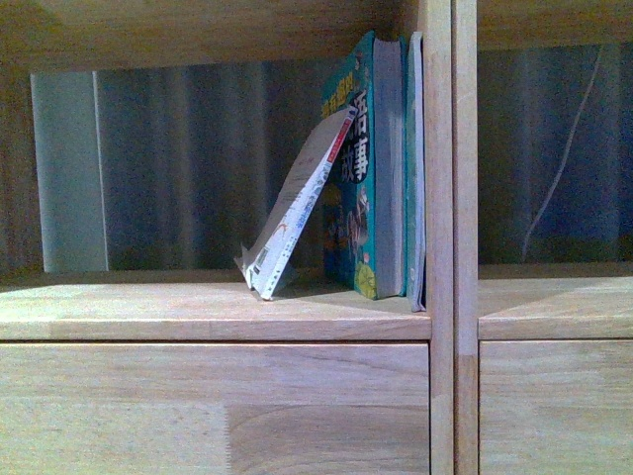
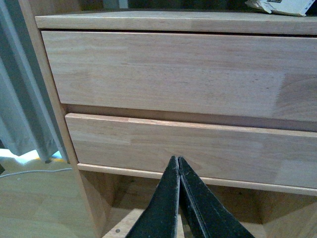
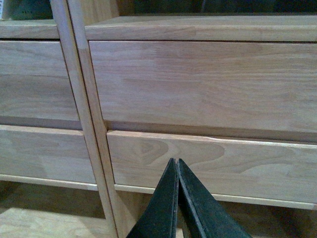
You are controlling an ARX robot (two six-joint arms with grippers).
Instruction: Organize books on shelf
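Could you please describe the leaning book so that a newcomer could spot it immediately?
Find the wooden shelf and its vertical divider. Two books stand upright against it: a pale book, then a teal book. The white book slants against the teal one, the only book not upright.

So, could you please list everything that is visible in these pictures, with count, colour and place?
teal book: 1, teal with yellow lettering, upright in the cubby near the divider
pale book: 1, pale bluish, thin, upright between the teal book and the divider
white paperback: 1, white with a red edge, tilted, its top leaning on the teal book
shelf: 1, light natural wood, with a vertical divider
drawer fronts: at least 4, light wood, no handles, below the cubbies
curtain: 1, greyish, behind the open cubbies
cable: 1, pale, hanging behind the right cubby
left gripper: 1, black, shut, empty, before the lower drawer
right gripper: 1, black, shut, empty, before the lower drawer
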